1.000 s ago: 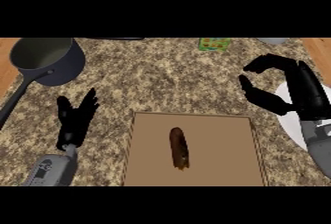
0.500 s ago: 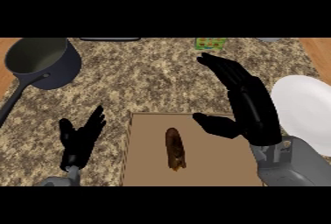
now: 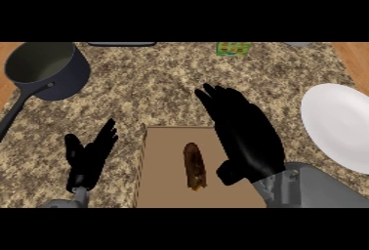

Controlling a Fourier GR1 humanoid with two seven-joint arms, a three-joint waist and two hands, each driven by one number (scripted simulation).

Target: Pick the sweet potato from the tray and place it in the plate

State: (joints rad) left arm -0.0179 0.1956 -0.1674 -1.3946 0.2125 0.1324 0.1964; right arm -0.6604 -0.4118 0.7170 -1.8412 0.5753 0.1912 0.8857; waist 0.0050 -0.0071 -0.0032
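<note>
Sweet potato lengthwise on tray, long axis toward view's top.

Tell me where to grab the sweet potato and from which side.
Grip the sweet potato around its middle, coming from above with the right robot hand, which hovers open beside it. It lies flat and lengthwise on the tray, so fingers and thumb should close across its narrow width.

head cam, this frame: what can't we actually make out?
- Tray: right part hidden under the right hand; near edge cut off by the view's bottom.
- Plate: right side cut off by the view's edge.
- Green item at the top: too small to identify.
- Whether the right hand touches the sweet potato: cannot tell.
</note>
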